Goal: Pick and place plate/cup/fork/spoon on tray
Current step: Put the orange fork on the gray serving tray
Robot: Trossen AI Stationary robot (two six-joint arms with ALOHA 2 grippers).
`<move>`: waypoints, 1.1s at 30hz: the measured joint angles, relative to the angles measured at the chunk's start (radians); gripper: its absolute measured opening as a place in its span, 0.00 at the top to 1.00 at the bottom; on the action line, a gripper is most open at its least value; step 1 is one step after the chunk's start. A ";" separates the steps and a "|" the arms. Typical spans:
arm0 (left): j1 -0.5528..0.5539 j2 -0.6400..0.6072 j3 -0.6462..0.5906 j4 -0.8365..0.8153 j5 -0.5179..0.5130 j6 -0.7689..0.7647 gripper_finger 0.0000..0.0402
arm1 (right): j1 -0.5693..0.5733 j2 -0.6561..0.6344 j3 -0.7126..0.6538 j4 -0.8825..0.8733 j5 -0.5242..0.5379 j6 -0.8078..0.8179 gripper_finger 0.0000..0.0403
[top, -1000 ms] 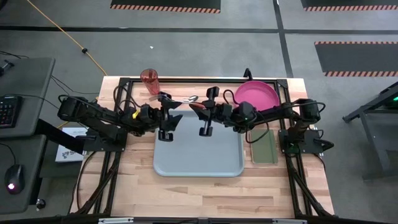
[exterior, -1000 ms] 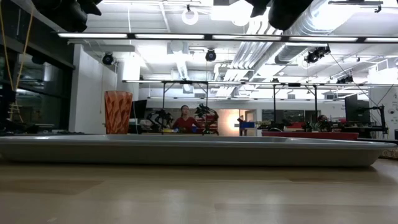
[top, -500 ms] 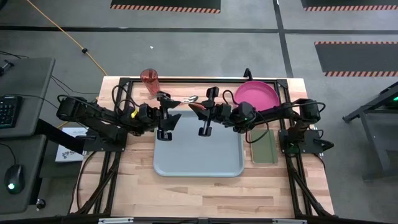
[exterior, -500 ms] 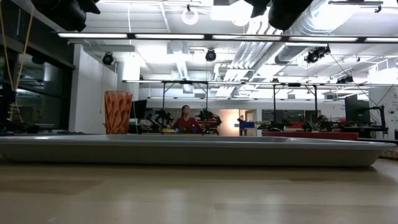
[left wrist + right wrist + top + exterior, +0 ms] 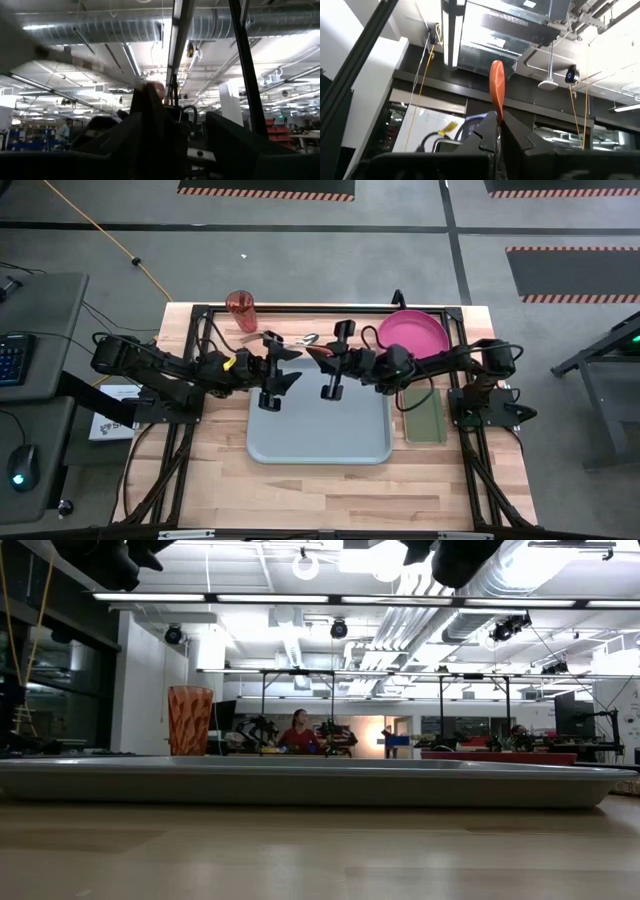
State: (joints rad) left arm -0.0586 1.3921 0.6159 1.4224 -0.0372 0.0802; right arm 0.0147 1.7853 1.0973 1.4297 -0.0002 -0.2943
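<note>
Two pincers hover over the far end of the tray [image 5: 318, 425]. Right pincer [image 5: 326, 360]: I read it pinching an orange utensil [image 5: 497, 87] by its handle, fingers pressed together. Left pincer [image 5: 272, 370]: part open. Cup [image 5: 241, 310] stands on the table [image 5: 220, 470] beyond the tray's far left corner; plate [image 5: 412, 333] lies off the tray, far right. Risk: thin handle may pivot or slip on release. Hidden: utensil's working end, so spoon or fork unclear.
</note>
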 joint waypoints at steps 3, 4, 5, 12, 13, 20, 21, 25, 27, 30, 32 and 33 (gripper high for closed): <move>0.000 0.000 0.000 0.012 -0.001 0.001 0.47 | 0.000 -0.007 0.000 0.003 -0.006 0.005 1.00; 0.000 0.000 0.000 0.031 -0.002 0.002 0.47 | 0.000 -0.008 0.000 0.000 -0.006 0.004 1.00; 0.001 0.000 0.000 0.059 -0.008 0.007 0.47 | 0.003 -0.008 0.000 -0.005 -0.006 0.003 1.00; 0.001 0.001 0.000 0.121 -0.062 0.054 0.47 | 0.016 -0.010 0.000 -0.021 -0.009 0.000 1.00; 0.001 0.001 0.000 0.117 -0.063 0.055 0.47 | 0.018 -0.010 0.000 -0.020 -0.011 0.000 1.00; 0.000 0.001 0.000 0.124 -0.080 0.081 0.47 | 0.026 -0.010 0.000 -0.045 -0.011 -0.003 1.00; 0.000 0.001 0.000 0.125 -0.078 0.081 0.47 | 0.026 -0.010 0.000 -0.050 -0.009 -0.003 1.00; 0.000 0.001 0.000 0.128 -0.064 0.081 0.47 | 0.026 -0.011 0.000 -0.076 -0.002 -0.003 1.00; 0.000 0.001 0.000 0.128 -0.055 0.081 0.48 | 0.026 -0.012 0.000 -0.080 -0.002 -0.003 1.00; 0.000 0.001 0.000 0.130 -0.053 0.079 0.53 | 0.026 -0.012 0.000 -0.081 -0.002 -0.003 1.00; 0.000 0.001 0.000 0.130 -0.057 0.071 0.60 | 0.026 -0.012 0.000 -0.081 -0.002 -0.003 1.00; 0.000 0.001 0.000 0.130 -0.064 0.071 0.64 | 0.026 -0.012 0.000 -0.083 -0.001 -0.003 1.00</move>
State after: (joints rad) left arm -0.0582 1.3930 0.6159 1.5524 -0.1008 0.1509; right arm 0.0402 1.7733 1.0973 1.3470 -0.0014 -0.2974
